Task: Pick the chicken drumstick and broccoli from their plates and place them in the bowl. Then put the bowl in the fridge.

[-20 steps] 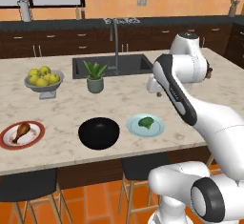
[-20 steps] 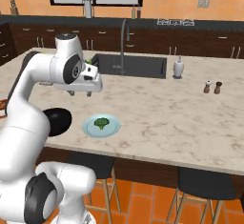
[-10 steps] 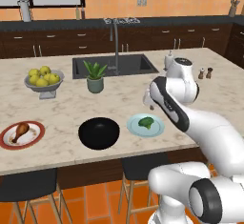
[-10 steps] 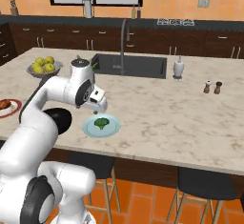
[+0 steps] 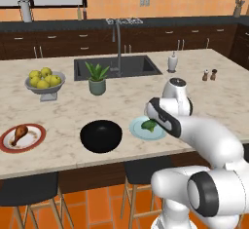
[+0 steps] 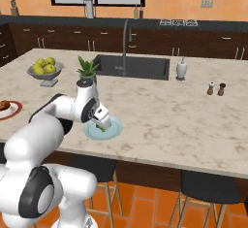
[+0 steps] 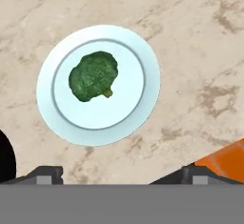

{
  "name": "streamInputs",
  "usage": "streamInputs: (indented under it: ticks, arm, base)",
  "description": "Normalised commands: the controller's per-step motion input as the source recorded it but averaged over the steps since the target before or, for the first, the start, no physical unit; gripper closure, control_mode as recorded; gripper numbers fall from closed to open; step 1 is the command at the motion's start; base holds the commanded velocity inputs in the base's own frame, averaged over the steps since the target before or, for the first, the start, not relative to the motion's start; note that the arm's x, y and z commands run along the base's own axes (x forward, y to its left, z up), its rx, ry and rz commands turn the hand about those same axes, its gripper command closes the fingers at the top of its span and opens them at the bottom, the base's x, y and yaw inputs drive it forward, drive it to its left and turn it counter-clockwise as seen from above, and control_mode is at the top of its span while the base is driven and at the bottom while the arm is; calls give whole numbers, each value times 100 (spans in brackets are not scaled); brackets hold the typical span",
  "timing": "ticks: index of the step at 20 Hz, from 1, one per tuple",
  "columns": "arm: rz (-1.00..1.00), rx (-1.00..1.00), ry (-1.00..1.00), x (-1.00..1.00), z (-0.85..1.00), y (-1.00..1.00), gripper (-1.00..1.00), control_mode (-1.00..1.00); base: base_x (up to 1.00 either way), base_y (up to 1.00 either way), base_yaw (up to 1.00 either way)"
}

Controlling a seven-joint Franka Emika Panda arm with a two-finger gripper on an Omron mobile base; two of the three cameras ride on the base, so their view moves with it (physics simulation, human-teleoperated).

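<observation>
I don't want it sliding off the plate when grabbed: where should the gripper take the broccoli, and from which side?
Grip the broccoli across its rounded bumpy crown, coming straight down from above. It lies alone near the middle of the pale blue-green plate, its short stem pointing sideways and too small to pinch. The open gripper probably spans the crown.

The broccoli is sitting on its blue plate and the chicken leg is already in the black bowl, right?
Not quite. The broccoli is on its blue plate, but the chicken leg is not in the black bowl. It lies on the red-rimmed plate left of the bowl, as the left base view shows.
</observation>
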Motion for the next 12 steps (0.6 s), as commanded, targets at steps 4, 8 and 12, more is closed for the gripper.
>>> streamInputs:
  ticks: [4, 8, 12]
  arm:
    - [-14, 14, 0, 29, -43, -28, -100, -100]
    - [-9, 15, 0, 66, -21, -3, -100, -100]
    - [-9, 5, 0, 43, -3, 2, -100, -100]
  base:
    - [0, 0, 0]
    - [0, 0, 0]
    - [0, 0, 0]
